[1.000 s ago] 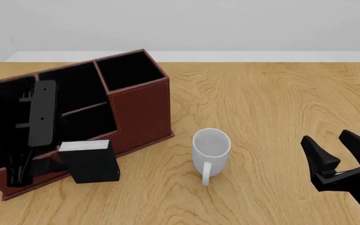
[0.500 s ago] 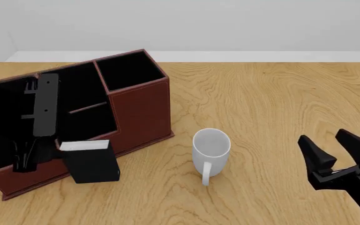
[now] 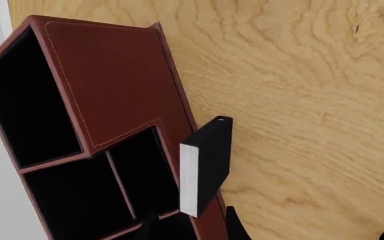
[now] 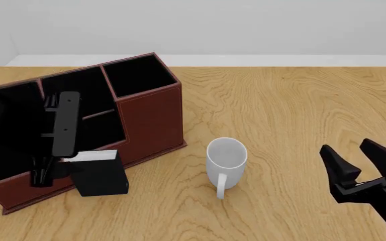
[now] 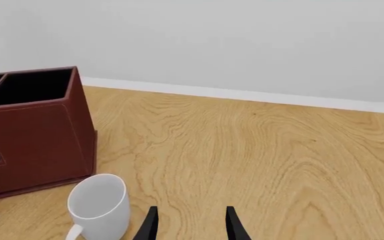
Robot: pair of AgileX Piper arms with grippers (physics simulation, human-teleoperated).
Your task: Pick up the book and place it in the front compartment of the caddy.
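Note:
The book (image 4: 102, 176), black with a white page edge on top, stands on the table against the front wall of the reddish-brown caddy (image 4: 149, 118). The left wrist view shows the book (image 3: 209, 160) leaning against the caddy (image 3: 112, 75). My left gripper (image 4: 42, 176) hangs fingers-down over the caddy's low front compartment, just left of the book, open and empty. In its wrist view the fingertips (image 3: 235, 229) stand apart below the book. My right gripper (image 4: 347, 146) is open and empty at the right front, far from the book.
A white mug (image 4: 226, 160) stands upright right of the caddy, handle toward me; it also shows in the right wrist view (image 5: 98, 205) beside the caddy (image 5: 38, 135). The table's back edge meets a white wall.
My left arm has moved right over the caddy, bringing its gripper closer to the book. The book, mug and right arm have barely moved.

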